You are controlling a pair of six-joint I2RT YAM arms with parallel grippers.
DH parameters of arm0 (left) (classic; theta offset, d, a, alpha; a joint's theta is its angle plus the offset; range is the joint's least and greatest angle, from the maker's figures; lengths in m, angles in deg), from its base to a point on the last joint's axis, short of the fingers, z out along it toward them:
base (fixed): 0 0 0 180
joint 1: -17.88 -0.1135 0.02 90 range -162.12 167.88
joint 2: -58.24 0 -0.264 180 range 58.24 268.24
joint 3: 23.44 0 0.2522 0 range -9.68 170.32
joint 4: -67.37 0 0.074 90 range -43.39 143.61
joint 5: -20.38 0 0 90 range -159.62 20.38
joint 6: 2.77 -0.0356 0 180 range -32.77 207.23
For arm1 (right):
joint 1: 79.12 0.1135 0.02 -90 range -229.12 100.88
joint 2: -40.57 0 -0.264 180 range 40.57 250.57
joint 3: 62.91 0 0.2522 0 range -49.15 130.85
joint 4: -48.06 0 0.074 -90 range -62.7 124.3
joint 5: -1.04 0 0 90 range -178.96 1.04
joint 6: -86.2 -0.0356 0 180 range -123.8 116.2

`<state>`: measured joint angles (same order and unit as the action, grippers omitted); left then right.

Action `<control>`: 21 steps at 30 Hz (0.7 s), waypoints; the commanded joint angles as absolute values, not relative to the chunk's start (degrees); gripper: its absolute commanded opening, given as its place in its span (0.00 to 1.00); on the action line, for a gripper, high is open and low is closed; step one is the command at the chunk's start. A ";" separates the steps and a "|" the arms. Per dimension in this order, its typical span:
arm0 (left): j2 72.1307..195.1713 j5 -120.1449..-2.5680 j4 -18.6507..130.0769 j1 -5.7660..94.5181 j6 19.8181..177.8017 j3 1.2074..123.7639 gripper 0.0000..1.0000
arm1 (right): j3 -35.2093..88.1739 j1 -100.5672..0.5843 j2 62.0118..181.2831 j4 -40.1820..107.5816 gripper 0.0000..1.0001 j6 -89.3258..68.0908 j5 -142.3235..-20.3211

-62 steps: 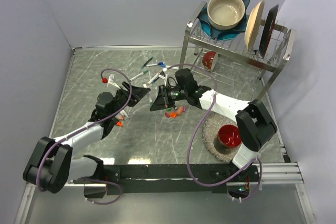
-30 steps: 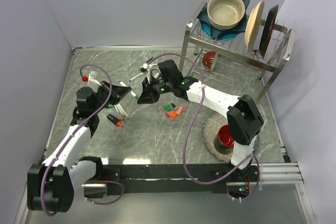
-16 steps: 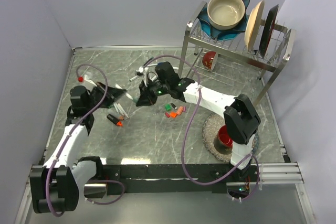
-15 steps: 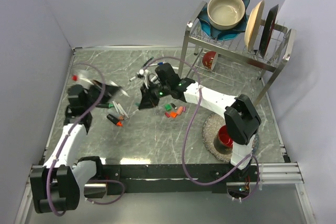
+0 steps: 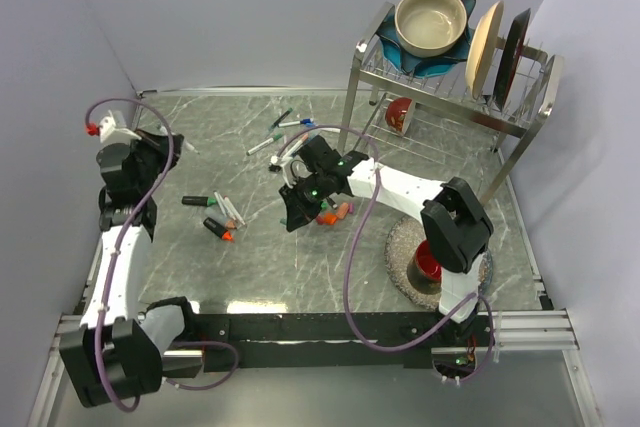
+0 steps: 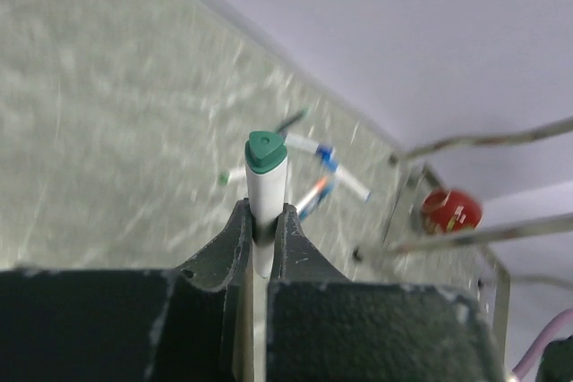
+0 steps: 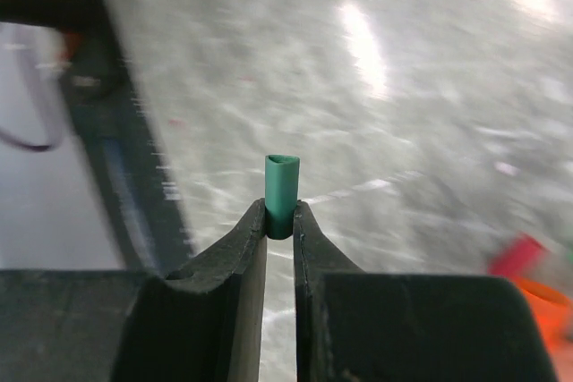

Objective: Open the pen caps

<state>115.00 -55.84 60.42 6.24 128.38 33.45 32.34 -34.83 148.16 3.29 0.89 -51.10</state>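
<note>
Right wrist view: right tool [image 7: 280, 221] clamps short green triangular plastic cap [image 7: 282, 185], held midway between left and right edges of surface [image 5: 260, 267]. Left tool [image 6: 264, 218] pinches white marker barrel [image 6: 267, 187] near far-left corner. Lower cap beside loose caps [image 5: 335, 213] before releasing; it may roll.

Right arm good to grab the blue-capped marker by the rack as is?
Probably not yet. The right gripper is shut on a green cap, so it has no free grip. The way itself looks cluttered: the blue-capped marker lies farther back among other markers, with some of them between.
</note>
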 commanded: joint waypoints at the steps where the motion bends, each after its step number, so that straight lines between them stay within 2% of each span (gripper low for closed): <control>1: 118.10 -50.20 53.79 6.36 128.28 31.54 0.01 | 36.10 -36.49 149.81 -2.52 0.01 8.48 -63.37; 7: 121.78 -48.61 49.40 6.45 127.31 28.28 0.01 | 37.77 -39.21 151.39 -6.83 0.06 12.80 -70.67; 21: 131.54 -48.00 48.16 7.94 125.73 28.55 0.01 | 39.88 -42.64 156.58 -10.80 0.10 14.74 -74.90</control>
<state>130.78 -49.19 47.70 7.29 127.17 28.14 37.35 -42.21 156.38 -9.82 13.54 -73.54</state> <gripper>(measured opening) 0.067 0.180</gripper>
